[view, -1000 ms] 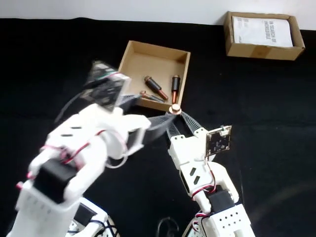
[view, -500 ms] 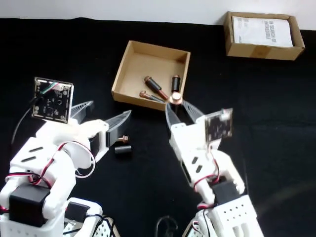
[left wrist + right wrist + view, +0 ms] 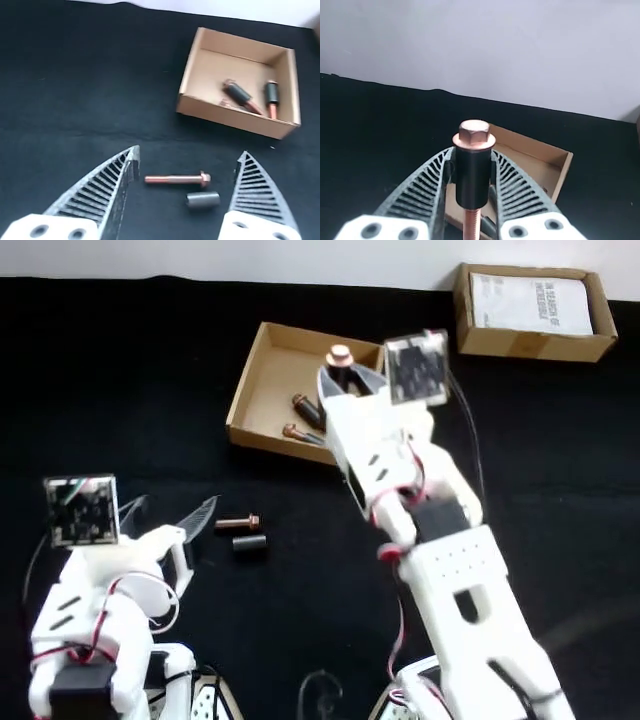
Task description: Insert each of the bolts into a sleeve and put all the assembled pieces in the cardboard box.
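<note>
Up above the open-topped brown cardboard box (image 3: 250,380), the right gripper (image 3: 472,155), with ribbed grey fingers, is clamped on a smooth black cylindrical sleeve (image 3: 471,177). The sleeve carries a copper-coloured bolt (image 3: 473,134), its flanged hexagonal head on top and its threaded shank poking out below. Three more sleeved bolts (image 3: 240,95) lie on the box floor. Well above the matte black tabletop (image 3: 130,370), the left gripper (image 3: 190,150) is spread wide and holds nothing. A bare copper bolt (image 3: 175,178) lies flat near its fingers, with a short loose black sleeve (image 3: 203,200) just beside it, not touching.
</note>
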### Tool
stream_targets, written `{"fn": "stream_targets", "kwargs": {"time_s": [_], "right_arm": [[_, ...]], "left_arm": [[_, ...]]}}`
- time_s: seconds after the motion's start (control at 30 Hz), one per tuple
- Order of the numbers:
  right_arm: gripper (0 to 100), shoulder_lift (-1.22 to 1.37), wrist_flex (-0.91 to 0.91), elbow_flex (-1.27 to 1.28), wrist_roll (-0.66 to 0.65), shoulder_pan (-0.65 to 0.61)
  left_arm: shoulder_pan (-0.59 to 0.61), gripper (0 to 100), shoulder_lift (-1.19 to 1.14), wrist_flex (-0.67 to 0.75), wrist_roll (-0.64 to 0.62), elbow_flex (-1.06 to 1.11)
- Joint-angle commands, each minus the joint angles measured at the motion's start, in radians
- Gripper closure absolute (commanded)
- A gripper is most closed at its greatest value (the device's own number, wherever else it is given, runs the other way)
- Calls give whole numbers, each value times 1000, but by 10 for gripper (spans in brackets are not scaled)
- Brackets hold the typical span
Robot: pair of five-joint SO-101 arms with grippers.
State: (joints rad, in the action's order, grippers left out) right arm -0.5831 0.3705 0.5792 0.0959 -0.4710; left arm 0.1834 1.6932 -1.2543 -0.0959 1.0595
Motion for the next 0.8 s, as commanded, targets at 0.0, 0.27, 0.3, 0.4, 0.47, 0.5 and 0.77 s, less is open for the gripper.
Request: {"fn": "stream_targets", "kwargs": {"time_s": [0.0, 0.27, 0.3, 0.4, 0.47, 0.5, 0.77], "right_arm": [[991, 160, 4, -209, -6, 7], [991, 565, 7, -579, -6, -36], [991, 610, 22, -631, -6, -45], [991, 737, 131, -826, -9, -73], [991, 835, 205, -963, -9, -79], [991, 885, 239, -1033, -9, -79], [991, 1245, 510, -1549, -12, -74]], "left_arm": [[50, 698, 120, 2, -5, 94], [193, 698, 119, 106, -5, 236], [205, 698, 119, 107, -5, 252], [243, 698, 119, 101, -5, 312], [275, 698, 119, 101, -5, 371], [289, 698, 119, 103, -5, 401], [312, 698, 119, 106, -5, 634]]}}
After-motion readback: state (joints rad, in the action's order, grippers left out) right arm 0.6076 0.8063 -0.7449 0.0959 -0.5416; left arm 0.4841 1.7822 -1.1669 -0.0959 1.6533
